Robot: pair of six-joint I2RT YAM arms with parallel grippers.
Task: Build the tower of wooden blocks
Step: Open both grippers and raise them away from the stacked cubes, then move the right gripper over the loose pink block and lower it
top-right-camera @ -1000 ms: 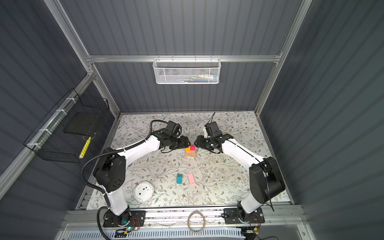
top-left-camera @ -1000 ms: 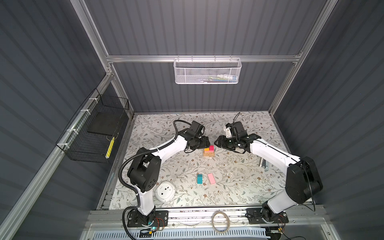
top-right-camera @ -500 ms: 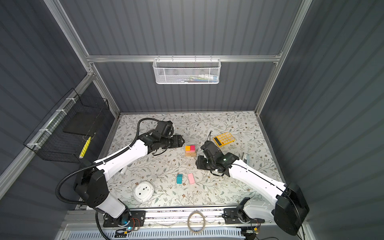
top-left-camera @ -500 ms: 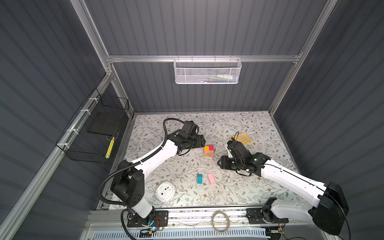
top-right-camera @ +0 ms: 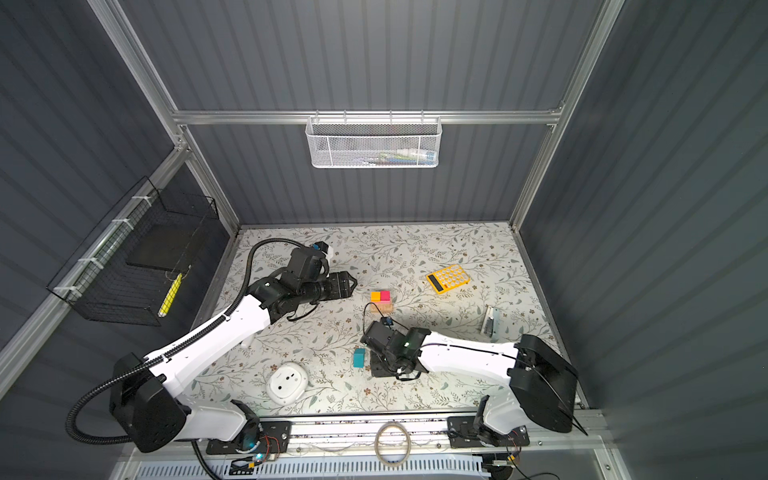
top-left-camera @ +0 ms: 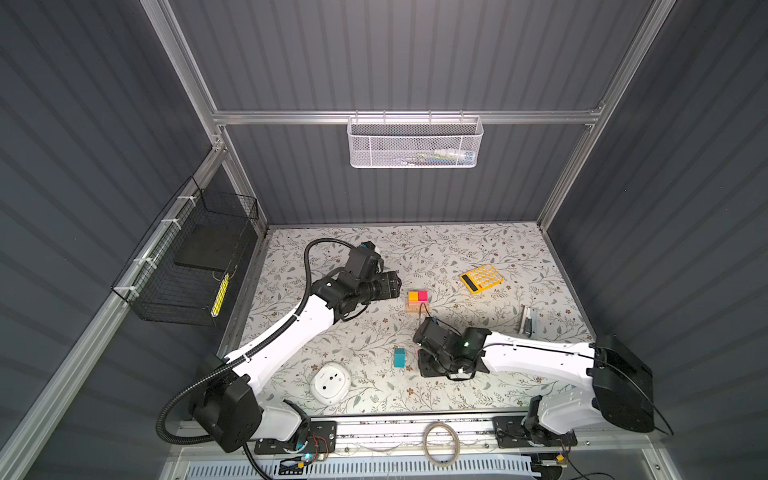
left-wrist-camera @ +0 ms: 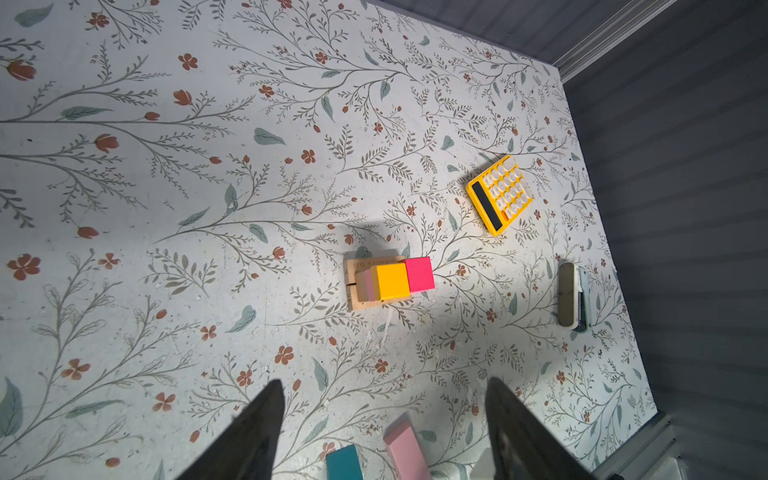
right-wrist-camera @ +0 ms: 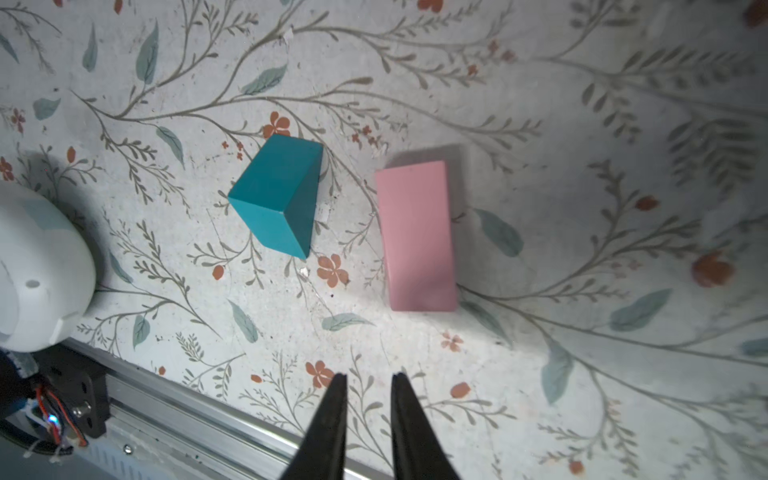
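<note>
In the middle, one small tower (top-left-camera: 417, 300): tan wood base (left-wrist-camera: 357, 301), one pale pink slab (left-wrist-camera: 368, 284), one orange cube (left-wrist-camera: 392, 280), one magenta-red cube (left-wrist-camera: 419, 274). Nearer, side by side: one teal peaked block (right-wrist-camera: 276, 195), one loose pink slab (right-wrist-camera: 417, 237). Left gripper (left-wrist-camera: 384, 382) left of tower, jaws spread wide, holding nothing. Right gripper (right-wrist-camera: 368, 375) beside those two, jaws almost together, holding nothing

The floral-patterned tabletop (top-left-camera: 457, 249) is being occupied near its middle by the tan wood base (left-wrist-camera: 357, 270) of the tower (top-left-camera: 417, 301), with a yellow calculator (top-left-camera: 481, 279) being carried behind it to the right. A teal block (right-wrist-camera: 276, 195) and a pale pink slab (right-wrist-camera: 417, 237) are being borne just beside each other, not touching, near the front. A white round device (top-left-camera: 331, 382) and a grey oblong object (top-left-camera: 528, 320) are being supported at the front left and toward the right edge.
</note>
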